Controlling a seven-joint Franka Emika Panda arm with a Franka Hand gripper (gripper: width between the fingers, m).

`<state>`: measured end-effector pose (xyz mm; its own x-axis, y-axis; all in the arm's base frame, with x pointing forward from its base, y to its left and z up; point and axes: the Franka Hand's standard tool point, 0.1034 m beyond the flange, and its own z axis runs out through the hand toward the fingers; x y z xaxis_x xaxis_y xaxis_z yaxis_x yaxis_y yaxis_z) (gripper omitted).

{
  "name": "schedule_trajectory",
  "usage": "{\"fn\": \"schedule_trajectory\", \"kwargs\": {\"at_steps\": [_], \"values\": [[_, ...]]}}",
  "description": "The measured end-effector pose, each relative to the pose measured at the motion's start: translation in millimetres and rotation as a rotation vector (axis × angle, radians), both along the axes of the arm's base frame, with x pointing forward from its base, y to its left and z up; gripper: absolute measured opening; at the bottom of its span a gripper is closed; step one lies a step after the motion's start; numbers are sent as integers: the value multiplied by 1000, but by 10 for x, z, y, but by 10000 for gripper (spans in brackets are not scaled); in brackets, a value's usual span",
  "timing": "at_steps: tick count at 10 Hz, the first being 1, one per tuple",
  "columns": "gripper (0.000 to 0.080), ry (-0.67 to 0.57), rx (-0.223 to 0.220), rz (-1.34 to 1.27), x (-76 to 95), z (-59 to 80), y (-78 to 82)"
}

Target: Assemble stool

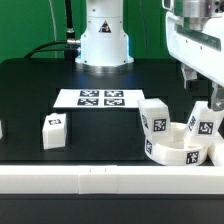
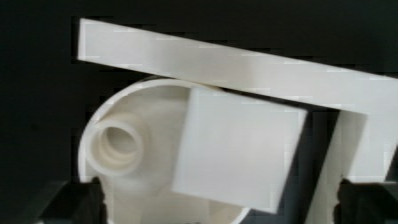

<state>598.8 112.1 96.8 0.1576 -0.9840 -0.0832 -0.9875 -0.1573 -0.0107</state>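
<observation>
nearest us runs the white border rail (image 1: 100, 180), across the six o'clock edge of the exterior view. going left to right over the black tabletop (image 1: 30, 90): a loose leg (image 1: 53, 130) stands alone at about eight o'clock, well apart from the other parts. the marker board (image 1: 100, 98) lies flat near the centre, in front of the robot base (image 1: 102, 35) at twelve. at four o'clock the round seat (image 1: 172, 154) lies hollow side up, just behind the rail. a second leg (image 1: 155, 120) stands at the seat's ten o'clock rim, though we cannot tell whether it is fixed in. a third leg (image 1: 203, 126) stands upright inside the seat, toward its two o'clock side.

the relation that counts: the hand (image 1: 203, 88) hangs straight above that third leg, so the leg lies at six o'clock from it, with its long axis pointing up at the hand. in the wrist view the leg's flat face sits between the fingers (image 2: 79, 202), and these stand wide, with a dark gap beside the block. we read the hand as open and gripping nothing. we judge that the loose leg, far off toward eight o'clock, calls for a long reach leftward, passing on our side of the marker board.

we can read no writing and no brand. the parts carry only small black-and-white square tags, and the marker board carries four more.
</observation>
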Motion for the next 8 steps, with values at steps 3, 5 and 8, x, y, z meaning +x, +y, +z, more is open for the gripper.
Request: {"fn": "schedule_trajectory", "kwargs": {"at_steps": [3,5,8], "values": [[648,11,-22,320,-1,41,1],[648,-13,-35,564,39,72,-3],[648,-20,-32,710,34,64,-8]]}}
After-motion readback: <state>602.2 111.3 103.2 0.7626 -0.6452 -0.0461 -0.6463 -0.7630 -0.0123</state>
